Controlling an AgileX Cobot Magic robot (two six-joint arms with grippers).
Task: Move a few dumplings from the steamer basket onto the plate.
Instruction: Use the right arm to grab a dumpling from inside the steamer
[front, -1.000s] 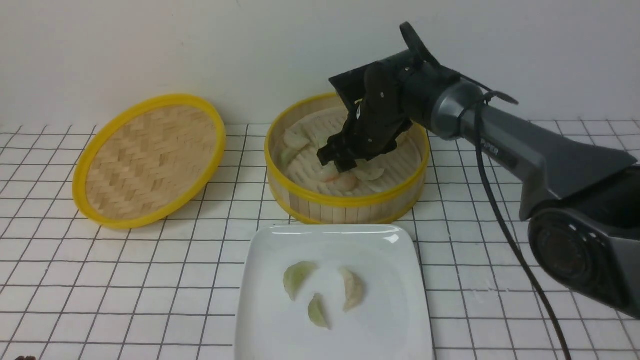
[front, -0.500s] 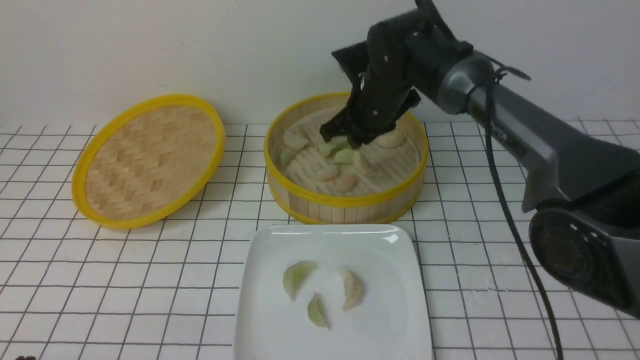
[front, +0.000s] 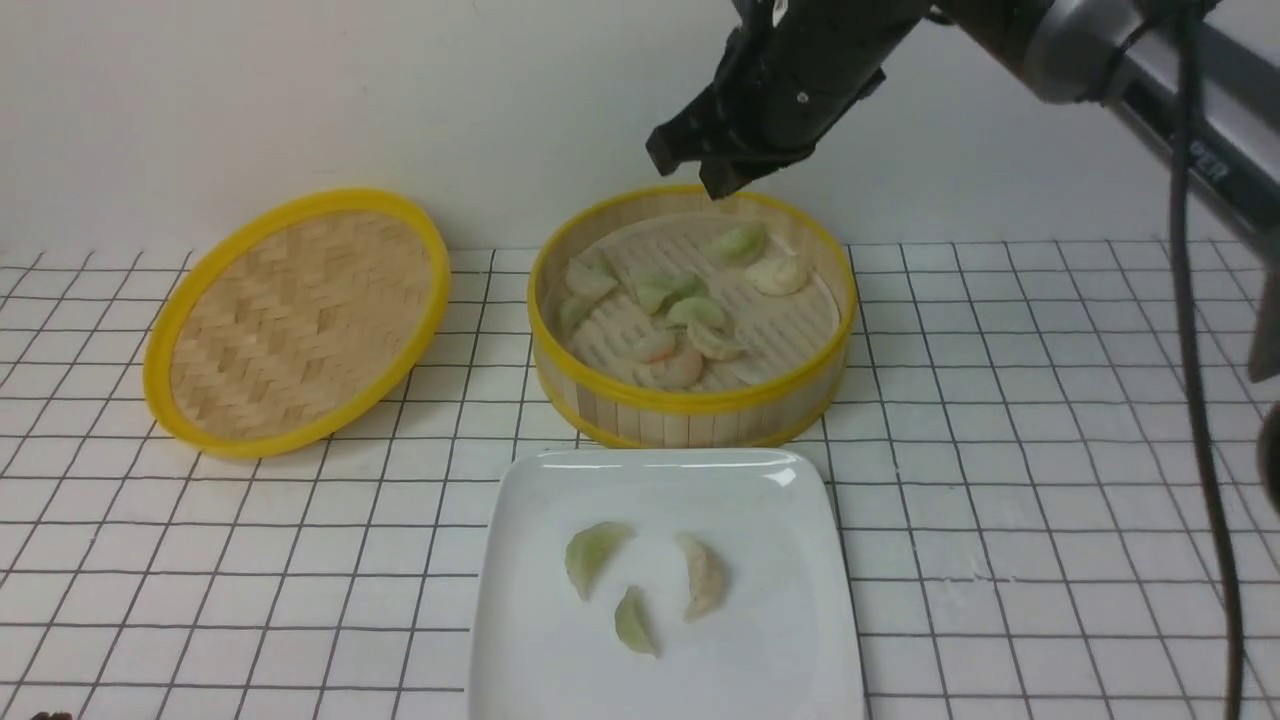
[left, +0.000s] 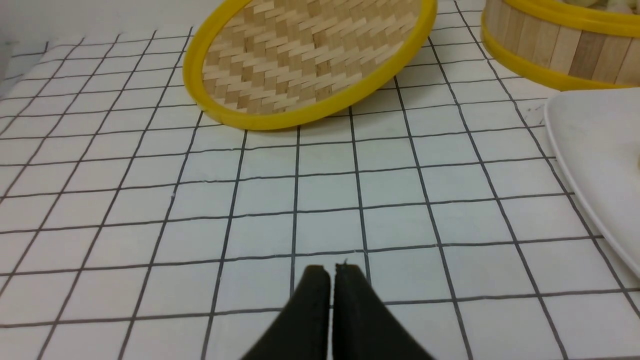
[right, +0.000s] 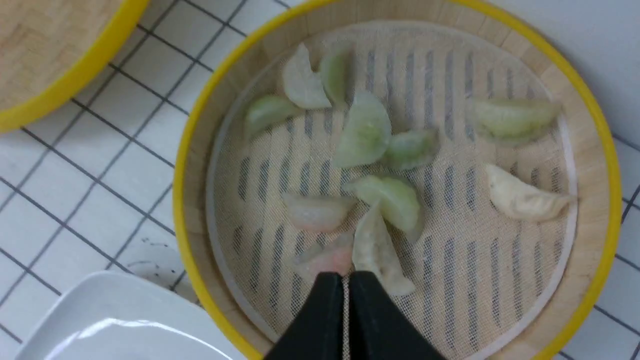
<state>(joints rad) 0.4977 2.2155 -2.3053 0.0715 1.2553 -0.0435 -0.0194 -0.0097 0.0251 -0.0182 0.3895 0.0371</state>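
The steamer basket (front: 690, 402) stands behind the plate (front: 760, 500) and holds several dumplings (front: 690, 310), pale green, cream and pinkish. Three more dumplings lie on the plate: a green one (front: 592, 553), a cream one (front: 705, 575) and a small green one (front: 635, 622). My right gripper (front: 705, 170) hangs high over the basket's far rim, shut, with nothing between its fingers. The right wrist view looks straight down into the basket (right: 185, 210) past the shut right gripper (right: 346, 277). My left gripper (left: 330, 270) is shut and empty, low over the tiled table.
The shallow woven bamboo lid (front: 300, 320) leans tilted at the left of the basket, and it also fills the far side of the left wrist view as the lid (left: 310, 55). The plate's edge (left: 595, 145) shows beside the left gripper. A wall stands close behind the basket.
My right gripper was open down inside the basket, then shut and rose straight up out of it with nothing held. The dumplings it covered now show.
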